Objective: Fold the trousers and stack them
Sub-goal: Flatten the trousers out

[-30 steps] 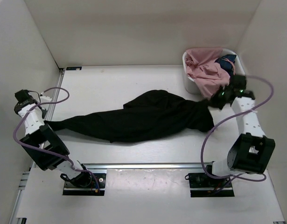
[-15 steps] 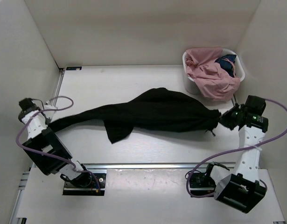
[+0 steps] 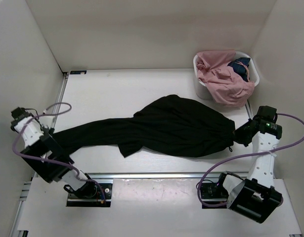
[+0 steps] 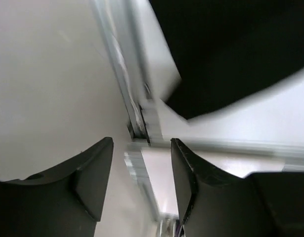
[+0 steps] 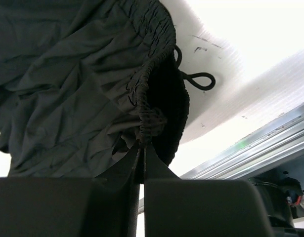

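A: Top cam first. Where are the trousers (image 3: 161, 126) lying?

B: They're lying stretched across the table (image 3: 117, 94). Bulky waist end is sitting to the right, one leg is trailing thin toward the left edge, and a 2nd flap is poking toward the near side.

A: Arms?

B: The left arm (image 3: 29, 129) is sitting at the table's left edge by the leg end; can't tell from here if it's touching. The right gripper (image 3: 239, 134) is sitting right at the waist end.

A: Anything else?

B: A white basket (image 3: 198, 88) is standing at back right, w/ pink cloth (image 3: 221, 79) spilling over its rim and dark blue cloth (image 3: 239, 65) showing inside. It's near the trousers' far edge.

A: Left wrist cam?

B: Blurry. The left gripper (image 4: 142, 148) is standing part-open, jaws apart w/ nothing btwn them. Only the metal rail (image 4: 137, 113) is showing through the gap. Black fabric is filling the upper right, beyond the fingertips and apart from them.

A: Right wrist cam?

B: Jaws are pressing tight together, pinching the gathered waistband (image 5: 147, 29). Fabric is bunching in folds to the left. The drawstring loop (image 5: 198, 79) is hanging from the waistband, above the table.
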Controlling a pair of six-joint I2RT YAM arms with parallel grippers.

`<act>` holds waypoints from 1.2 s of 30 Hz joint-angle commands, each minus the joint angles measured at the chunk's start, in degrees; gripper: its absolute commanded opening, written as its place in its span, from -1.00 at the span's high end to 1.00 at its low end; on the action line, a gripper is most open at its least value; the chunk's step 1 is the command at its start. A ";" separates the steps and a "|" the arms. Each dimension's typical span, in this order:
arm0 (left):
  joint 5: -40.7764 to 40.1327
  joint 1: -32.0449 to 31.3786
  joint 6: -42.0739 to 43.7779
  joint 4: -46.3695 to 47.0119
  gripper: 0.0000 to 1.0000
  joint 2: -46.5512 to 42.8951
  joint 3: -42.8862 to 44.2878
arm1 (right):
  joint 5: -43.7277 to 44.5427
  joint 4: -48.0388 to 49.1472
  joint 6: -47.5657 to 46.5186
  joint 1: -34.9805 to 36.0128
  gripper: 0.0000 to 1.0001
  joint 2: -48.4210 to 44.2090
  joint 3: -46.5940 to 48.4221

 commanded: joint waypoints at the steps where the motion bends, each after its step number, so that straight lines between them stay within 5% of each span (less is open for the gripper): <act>1: 9.31 0.25 -11.30 -4.41 -0.22 7.29 8.48 | 1.81 1.32 -1.92 -0.13 1.00 1.30 0.27; 8: 11.79 -2.39 -15.62 -3.73 -0.39 13.02 6.22 | 3.03 0.79 -3.16 -0.13 1.00 3.06 2.47; 15: 6.51 -3.70 -17.46 4.80 -0.34 16.45 2.26 | 4.18 0.26 -3.77 -0.13 1.00 3.06 3.53; 17: 5.99 -4.32 -17.47 5.50 -0.21 17.94 1.73 | 4.18 0.26 -3.77 -0.13 1.00 3.06 3.53; 21: 5.98 -4.93 -17.47 5.51 0.72 17.95 0.60 | 5.05 0.00 -3.77 -0.13 1.00 2.54 3.53; 25: 7.39 -5.46 -14.94 3.14 0.72 12.60 0.07 | 11.98 -3.42 -4.39 -0.74 1.00 2.54 6.42; 27: 7.92 -5.46 -12.38 0.60 0.53 7.59 -2.83 | 16.19 -4.75 -4.39 -0.75 1.00 2.01 7.56; 30: 4.94 -6.17 -6.05 -3.62 -0.30 3.97 -7.84 | 18.50 -5.54 -3.86 -0.75 1.00 1.48 8.62; 36: 12.21 -4.23 -7.96 -7.06 -0.49 1.51 -0.41 | 17.19 -4.92 -3.86 -0.75 1.00 2.01 8.10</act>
